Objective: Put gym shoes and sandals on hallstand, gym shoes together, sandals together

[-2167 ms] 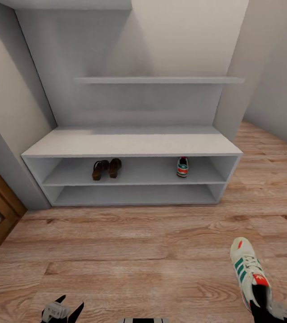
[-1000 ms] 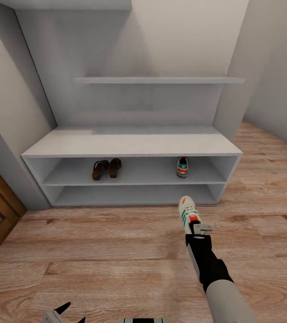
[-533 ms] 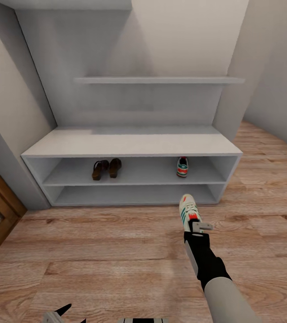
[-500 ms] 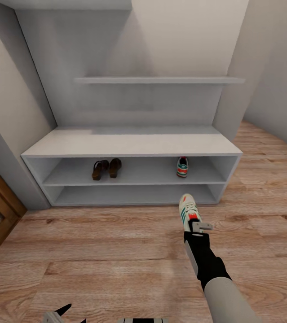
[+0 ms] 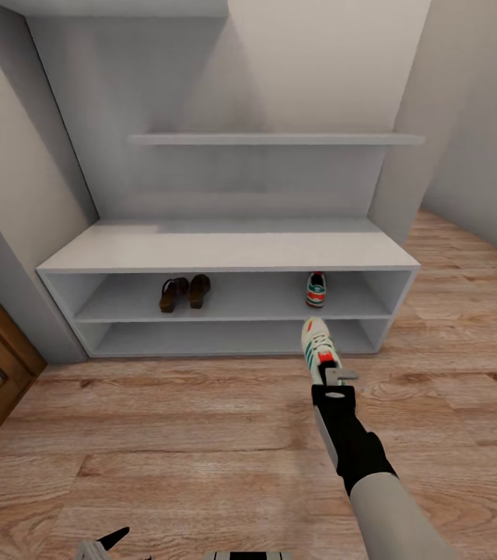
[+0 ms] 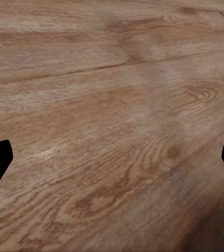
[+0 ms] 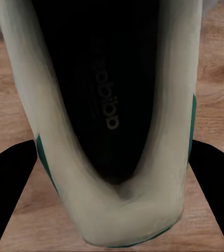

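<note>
Looking down through the head view, we see our right end effector (image 5: pixel 327 372) clamped on the heel of a white lace-up gym shoe with green stripes (image 5: pixel 316 348), right of centre, toe before the pale grey two-tier hallstand (image 5: pixel 225 253). On its upper tier sit two brown leather sandals (image 5: pixel 183 292) at left and another gym shoe (image 5: pixel 316 289) at right. In the left wrist view, our left end effector (image 6: pixel 112 160) is spread apart over the wood-grain plank floor (image 6: pixel 112 94). In the right wrist view, black fingers (image 7: pixel 9 184) flank the shoe's dark opening.
</note>
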Available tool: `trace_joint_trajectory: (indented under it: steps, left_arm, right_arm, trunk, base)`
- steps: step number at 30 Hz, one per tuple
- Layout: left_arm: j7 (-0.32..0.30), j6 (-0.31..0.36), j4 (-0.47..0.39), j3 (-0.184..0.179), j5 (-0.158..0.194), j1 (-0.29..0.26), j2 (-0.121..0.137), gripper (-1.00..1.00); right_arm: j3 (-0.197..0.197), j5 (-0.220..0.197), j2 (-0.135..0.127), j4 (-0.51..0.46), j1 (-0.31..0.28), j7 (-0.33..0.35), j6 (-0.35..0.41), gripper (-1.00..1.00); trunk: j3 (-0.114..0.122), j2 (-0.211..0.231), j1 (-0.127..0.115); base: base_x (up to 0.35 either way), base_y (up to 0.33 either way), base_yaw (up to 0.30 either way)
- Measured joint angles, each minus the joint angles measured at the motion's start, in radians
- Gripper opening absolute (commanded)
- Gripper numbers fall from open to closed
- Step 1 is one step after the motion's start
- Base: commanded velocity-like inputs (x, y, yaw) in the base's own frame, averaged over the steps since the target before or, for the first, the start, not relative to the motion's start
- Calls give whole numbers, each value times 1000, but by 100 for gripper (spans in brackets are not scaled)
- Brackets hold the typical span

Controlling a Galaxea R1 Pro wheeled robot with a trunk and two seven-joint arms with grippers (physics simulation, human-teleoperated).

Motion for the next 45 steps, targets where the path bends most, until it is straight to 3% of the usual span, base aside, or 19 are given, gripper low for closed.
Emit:
trace_joint_trajectory:
  steps: [2,5,11,14,35,45]
  left_arm:
    - [-3,10,0,0,1,-5,0,100]
    - [-5,58,-3,-5,2,-12,0,100]
    - [-8,151,-5,-12,2,-41,-9,100]
    - [-8,162,-4,-13,1,-46,-10,100]
    - [-11,165,-5,-11,9,-49,-5,100]
    - [-11,167,-5,-11,9,-49,-4,100]
  right_arm:
    - [35,-9,0,0,-1,0,0,-100]
    - [54,-46,0,-2,-2,0,0,-100]
    - [64,-146,0,-10,-8,1,16,-100]
    - [64,-168,0,-11,-12,2,26,-100]
    - [56,-177,0,-11,-17,-2,29,-100]
    - [56,-178,0,-12,-80,-37,54,-100]
  trunk:
    - [0,0,0]
    - [0,0,0]
    - [0,0,0]
    - [0,0,0]
    - [0,0,0]
    - [0,0,0]
  base:
    - [0,0,0]
    - [0,0,0]
    - [0,0,0]
    - [12,0,0]
    - [261,61,0]
    - [20,0,0]
